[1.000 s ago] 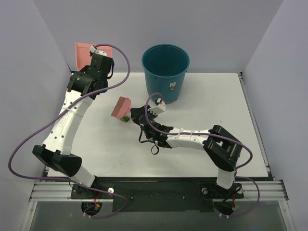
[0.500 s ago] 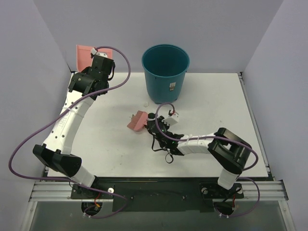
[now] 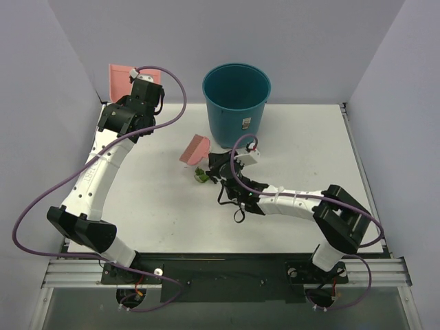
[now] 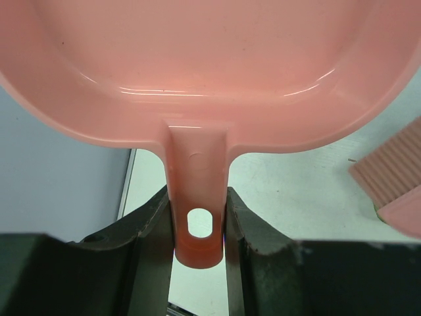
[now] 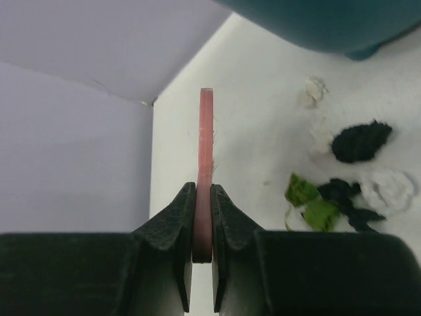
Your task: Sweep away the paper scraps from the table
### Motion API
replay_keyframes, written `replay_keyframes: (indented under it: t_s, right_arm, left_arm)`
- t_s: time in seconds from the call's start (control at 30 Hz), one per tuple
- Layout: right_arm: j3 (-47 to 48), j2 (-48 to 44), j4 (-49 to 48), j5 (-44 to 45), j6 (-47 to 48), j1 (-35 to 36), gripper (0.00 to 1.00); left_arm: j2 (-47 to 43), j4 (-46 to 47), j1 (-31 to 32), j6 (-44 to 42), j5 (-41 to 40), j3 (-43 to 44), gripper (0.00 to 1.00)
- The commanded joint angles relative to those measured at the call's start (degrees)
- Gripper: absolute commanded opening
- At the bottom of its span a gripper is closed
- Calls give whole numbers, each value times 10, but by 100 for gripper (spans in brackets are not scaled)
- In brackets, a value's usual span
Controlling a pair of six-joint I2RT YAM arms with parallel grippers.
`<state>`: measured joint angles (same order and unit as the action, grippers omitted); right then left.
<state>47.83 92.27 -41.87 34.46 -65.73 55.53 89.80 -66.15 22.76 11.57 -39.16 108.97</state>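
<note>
**Item 1, paper scraps** (image 5: pixel 342 187): a small loose cluster of crumpled bits, black, green and white. It lies on the table (image 3: pixel 309 158) near its middle, just in front of the teal bin (image 3: pixel 236 103). One pale bit sits a little apart, toward the bin.

**Item 2, pink brush** (image 3: pixel 195 148): pinched edge-on between the closed jaws of the right gripper (image 5: pixel 203 191). Its long axis runs from the gripper toward the far left. Whether the bristles touch the table cannot be told.

**Relation:** seen from above, the cluster lies just beside the brush head, on its near side toward the arm bases. The right arm is much the nearer.

**Item 3, pink dustpan** (image 4: pixel 210 66): its handle is clamped in the left gripper (image 4: pixel 199 197). It is held raised at the far left corner, well apart from the scraps.

**Note:** the next stroke likely has to drive the cluster leftward, or the pan must come down to meet it.
</note>
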Motion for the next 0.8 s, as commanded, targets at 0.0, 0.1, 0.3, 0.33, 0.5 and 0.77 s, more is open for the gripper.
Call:
replay_keyframes:
  t_s: [0.0,0.1,0.3,0.33,0.5,0.77]
  right_arm:
    - [73,53,-5,34,-44,-40,0]
    - [109,91,14,33,-83,-57,0]
    - [135,141,28,65,-141,-73,0]
    - [134,143,28,68,-147,-74,0]
    - [108,145,19,68,-192,-85,0]
    - [-19,100,-25,59,-272,-86,0]
  left_arm:
    - [-8,18,-3,5,-8,11,0]
    - [-9,15,-3,4,-9,16,0]
    - [-8,8,-3,3,-7,19,0]
    - [-8,9,-3,2,-8,18,0]
    - [-9,11,-2,-3,-12,10,0]
    - [-4,15,-3,-5,-11,4,0]
